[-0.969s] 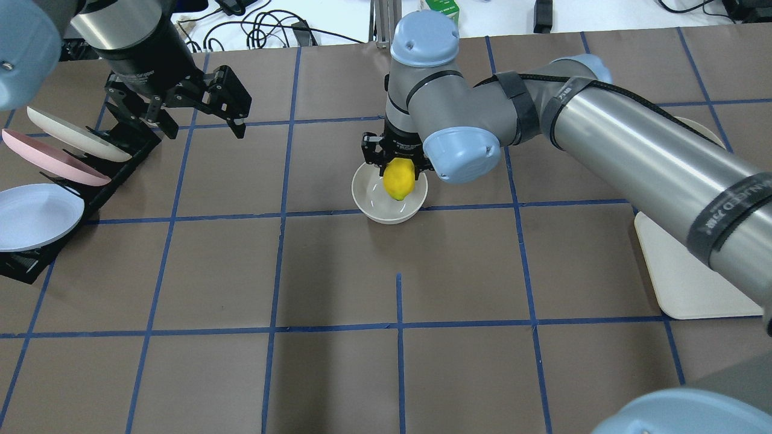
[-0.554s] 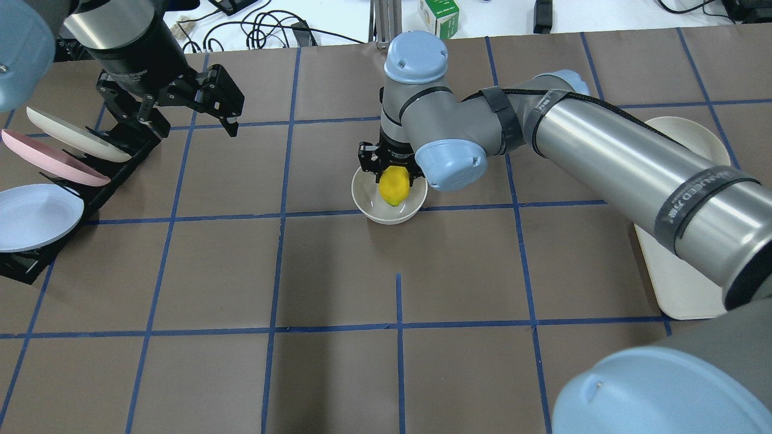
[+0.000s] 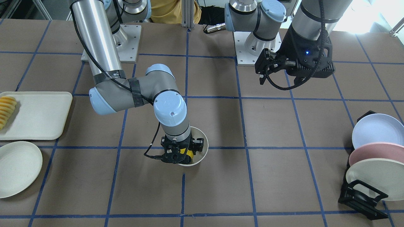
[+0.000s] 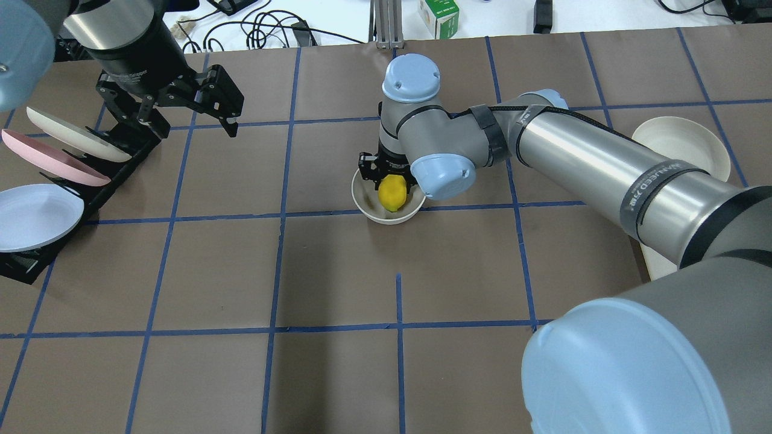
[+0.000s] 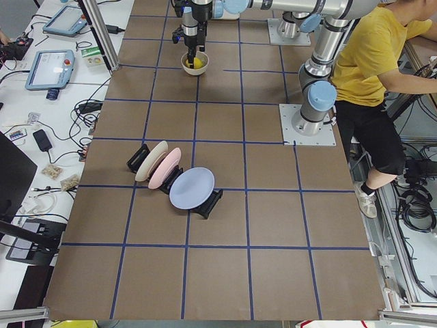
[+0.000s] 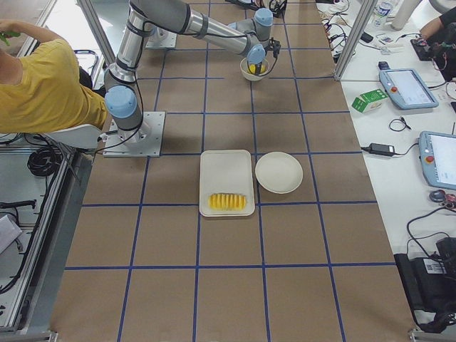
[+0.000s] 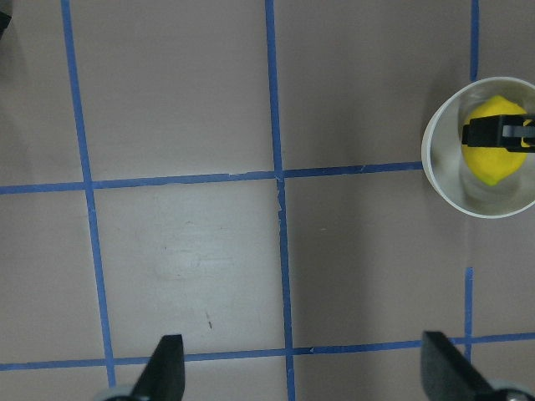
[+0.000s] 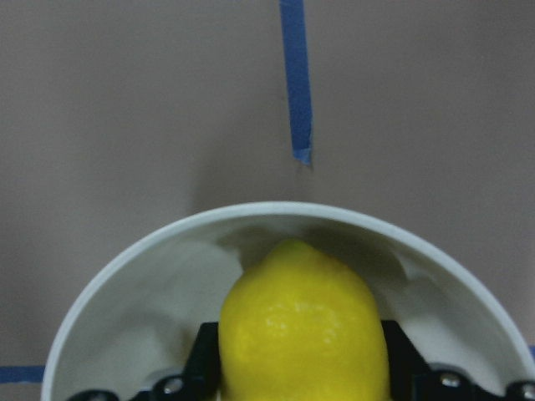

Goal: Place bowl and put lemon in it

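The off-white bowl [image 4: 362,204] stands upright on the brown table near its middle. My right gripper [image 4: 391,185] reaches down into the bowl and is shut on the yellow lemon [image 4: 392,196], which sits low inside the bowl's walls. The right wrist view shows the lemon [image 8: 305,334] between the black fingers [image 8: 205,359], with the bowl's rim [image 8: 125,267] around it. The bowl [image 3: 203,143] also shows in the front view. My left gripper [image 4: 193,123] is open and empty, high above the table near the plate rack; its wrist view shows the bowl [image 7: 435,167] far off.
A black rack with pastel plates [image 4: 42,181] stands at the table's left edge. A shallow off-white plate [image 4: 681,144] and a tray [image 3: 38,115] with a ridged bread roll lie on the right side. A person in yellow [image 5: 369,61] sits beside the robot's base.
My right gripper has lowered the lemon from above the rim down into the bowl. My left gripper shifted slightly left and back, then stayed still.
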